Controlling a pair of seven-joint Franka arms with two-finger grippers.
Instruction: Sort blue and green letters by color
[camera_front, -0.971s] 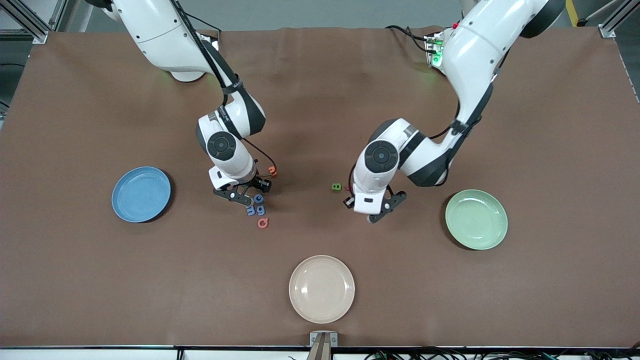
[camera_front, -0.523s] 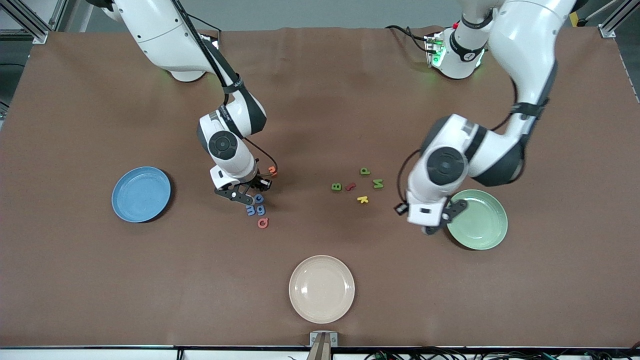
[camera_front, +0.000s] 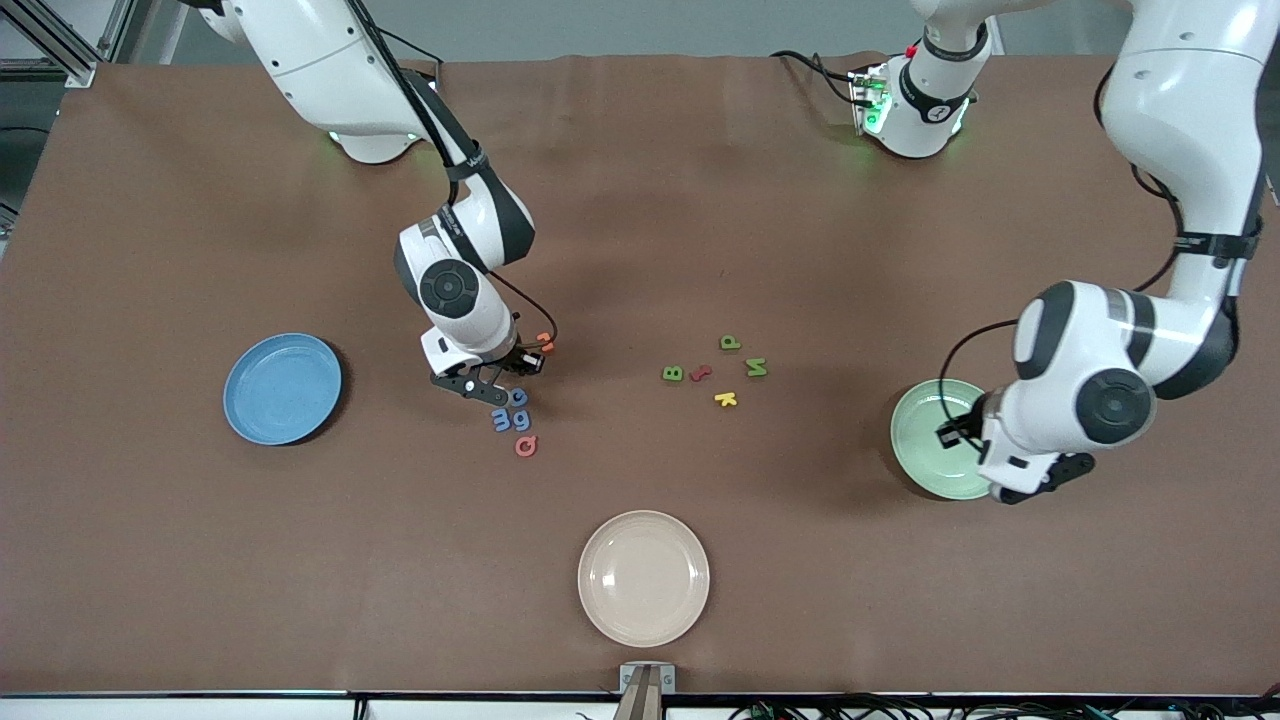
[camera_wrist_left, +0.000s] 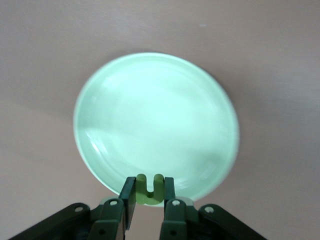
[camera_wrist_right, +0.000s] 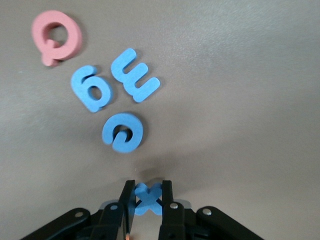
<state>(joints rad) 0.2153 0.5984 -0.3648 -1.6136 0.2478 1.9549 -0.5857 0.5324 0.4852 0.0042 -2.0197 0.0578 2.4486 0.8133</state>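
A green letter (camera_wrist_left: 149, 189) is clamped between the closed fingers of the left gripper (camera_wrist_left: 149, 200), which is held over the rim of the green plate (camera_front: 935, 430) toward the left arm's end of the table. In the left wrist view the letter is seen just above the plate's edge, its two prongs pointing over the dish.

A blue X (camera_wrist_right: 148, 198) is pinched between the fingers of the right gripper (camera_front: 497, 383), which is positioned low over the middle of the table, toward the right arm's side. Three more blue letters (camera_front: 513, 412) are laid close together on the table just nearer the front edge than that gripper, with a pink Q (camera_front: 525, 446) next beyond them toward that edge. An orange letter (camera_front: 545, 343) is seen beside the right wrist.

Three green letters, B (camera_front: 673, 374), P (camera_front: 731, 343) and N (camera_front: 757, 367), are scattered at mid-table with a dark red letter (camera_front: 701, 373) and a yellow letter (camera_front: 726, 399) among them.

A blue plate (camera_front: 283, 388) is set toward the right arm's end, and a cream plate (camera_front: 644, 577) near the front edge.
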